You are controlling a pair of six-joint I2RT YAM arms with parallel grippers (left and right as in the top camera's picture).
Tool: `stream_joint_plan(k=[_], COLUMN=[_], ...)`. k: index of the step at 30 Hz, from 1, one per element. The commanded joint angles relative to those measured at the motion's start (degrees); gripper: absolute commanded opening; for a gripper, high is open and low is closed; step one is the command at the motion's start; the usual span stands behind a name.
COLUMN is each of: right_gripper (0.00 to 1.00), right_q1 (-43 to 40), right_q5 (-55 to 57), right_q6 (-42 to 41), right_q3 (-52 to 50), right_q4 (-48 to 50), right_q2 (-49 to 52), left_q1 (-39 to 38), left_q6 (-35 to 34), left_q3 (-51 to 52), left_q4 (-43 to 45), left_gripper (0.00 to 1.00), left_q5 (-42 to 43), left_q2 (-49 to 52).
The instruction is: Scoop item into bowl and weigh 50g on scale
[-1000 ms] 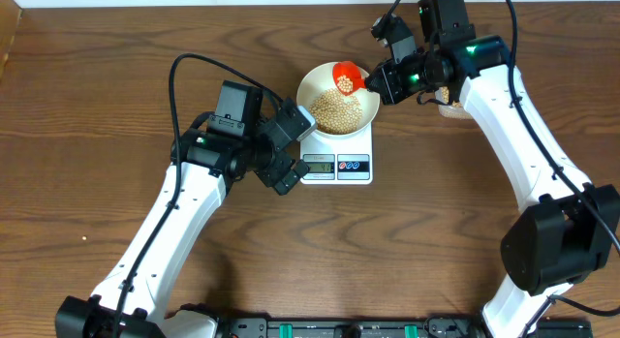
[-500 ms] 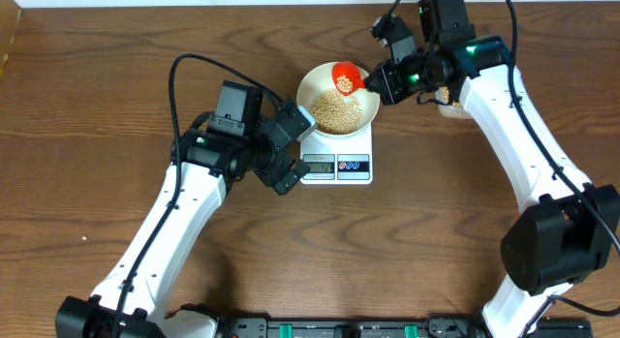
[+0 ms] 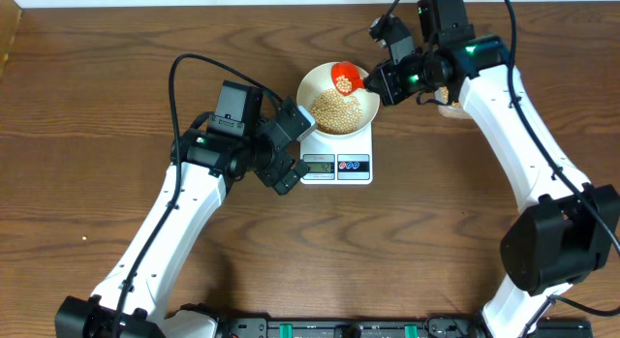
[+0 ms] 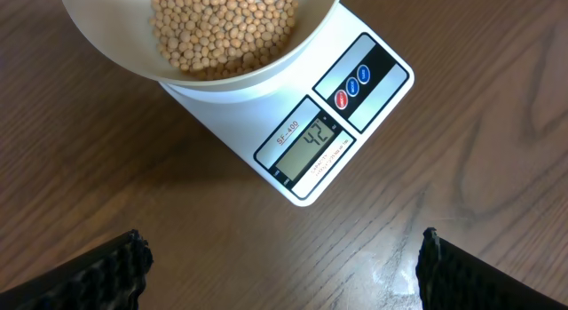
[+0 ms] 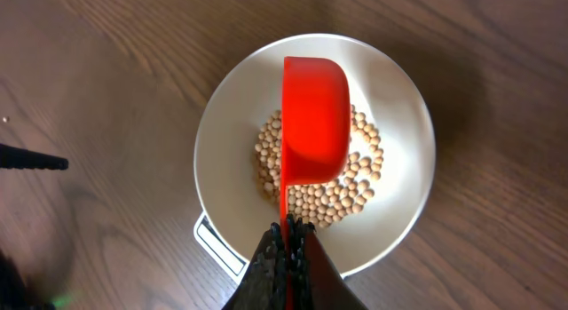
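My right gripper was clamped on the thin handle of the scoop. I held it over the bowl so that whatever tipped out would land inside the rim. The bowl sat on the scale with beans heaped in its bottom. From overhead, a few more lay in the scoop, which I kept open side up, I judge so I could add them a little at a time. My left gripper hung empty beside the scale, fingers spread wide and touching nothing. From there its camera looked straight at the display, which read 42. I judged only a small top-up was needed to reach 50, and that dumping the whole scoop risked overshooting.
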State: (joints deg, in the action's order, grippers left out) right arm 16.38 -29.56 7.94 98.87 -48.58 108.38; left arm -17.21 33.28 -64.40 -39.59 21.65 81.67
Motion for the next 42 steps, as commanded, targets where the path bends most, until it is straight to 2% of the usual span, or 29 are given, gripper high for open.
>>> stream_joint_plan(k=[1,6,27,42], right_gripper=[0.01,0.01,0.01,0.01], right_q1=[1.01,2.34,2.29,3.34], right_q5=[-0.39,7.04,3.58,11.65], right_q6=[3.63,5.01,6.16,8.44], right_q3=[1.57,1.57,1.57,1.57], right_q4=[0.09,-0.11,-0.11,-0.83], right_q2=[0.48,0.48,0.48,0.48], left_q1=[0.04,0.04,0.04,0.04], left_q6=[0.55,0.55,0.55,0.55], left_q3=[-0.22,-0.22,-0.22,-0.22], left_q4=[0.00,0.00,0.02,0.02], left_gripper=[0.98,0.98,0.98,0.98], left_q5=[-0.31,-0.31,-0.31,-0.31], left_q2=[-0.44,-0.44,-0.44,-0.44])
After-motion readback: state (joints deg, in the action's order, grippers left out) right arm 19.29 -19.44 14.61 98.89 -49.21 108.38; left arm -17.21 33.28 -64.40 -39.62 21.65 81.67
